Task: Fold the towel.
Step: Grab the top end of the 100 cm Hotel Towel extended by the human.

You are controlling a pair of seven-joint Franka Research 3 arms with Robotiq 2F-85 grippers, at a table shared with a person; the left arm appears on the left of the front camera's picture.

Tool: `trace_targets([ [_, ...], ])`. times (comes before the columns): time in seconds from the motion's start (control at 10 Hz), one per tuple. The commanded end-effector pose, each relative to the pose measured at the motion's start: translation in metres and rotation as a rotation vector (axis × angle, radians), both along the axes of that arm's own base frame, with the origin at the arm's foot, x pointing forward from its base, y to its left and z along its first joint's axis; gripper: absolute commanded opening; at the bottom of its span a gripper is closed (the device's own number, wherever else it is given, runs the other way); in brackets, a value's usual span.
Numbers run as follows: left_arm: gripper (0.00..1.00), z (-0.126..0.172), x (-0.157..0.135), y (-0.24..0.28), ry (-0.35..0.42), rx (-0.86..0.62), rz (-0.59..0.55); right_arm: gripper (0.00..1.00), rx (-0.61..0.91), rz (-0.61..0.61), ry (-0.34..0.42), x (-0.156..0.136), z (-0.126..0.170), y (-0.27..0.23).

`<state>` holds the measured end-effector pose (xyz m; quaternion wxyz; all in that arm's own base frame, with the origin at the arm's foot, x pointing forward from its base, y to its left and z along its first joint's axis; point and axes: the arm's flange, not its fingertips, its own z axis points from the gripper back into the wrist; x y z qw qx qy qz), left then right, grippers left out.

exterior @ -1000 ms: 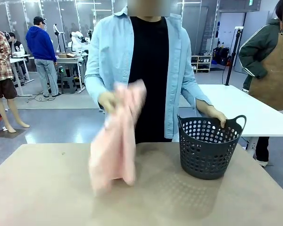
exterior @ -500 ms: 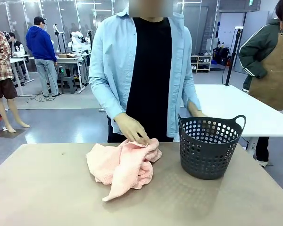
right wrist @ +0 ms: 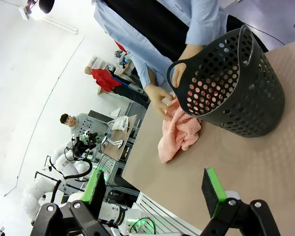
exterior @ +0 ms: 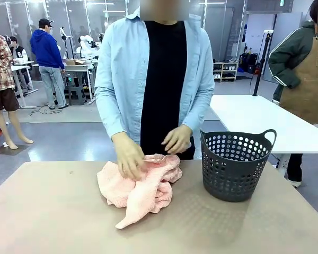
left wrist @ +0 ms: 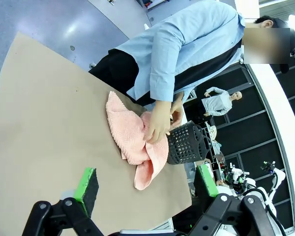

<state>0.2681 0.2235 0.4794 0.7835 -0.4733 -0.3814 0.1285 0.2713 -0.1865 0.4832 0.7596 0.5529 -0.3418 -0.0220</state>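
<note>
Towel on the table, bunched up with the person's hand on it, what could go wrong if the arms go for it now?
1. The person's hand rests on the towel; reaching in now could hit it.
2. The towel lies crumpled with its corners hidden, so a pinch may catch several layers and the fold would likely come out uneven.
3. The basket stands close beside the towel; spreading the cloth out could knock it.

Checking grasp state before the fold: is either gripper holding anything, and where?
Neither. Left gripper and right gripper open, empty; towel lies crumpled on table, person's hand on it.
</note>
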Motion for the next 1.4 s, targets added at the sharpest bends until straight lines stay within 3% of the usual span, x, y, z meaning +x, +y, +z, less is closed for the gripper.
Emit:
trace_targets([
  [0.0, 1.0, 0.0016, 0.0025, 0.0011, -0.018, -0.017, -0.001, 1.0, 0.004, 0.002, -0.02, 0.0024, 0.0012, -0.0015],
  [1.3, 1.0, 0.0016, 0.0025, 0.0011, -0.018, -0.017, -0.001, 1.0, 0.004, 0.002, -0.02, 0.0024, 0.0012, -0.0015],
])
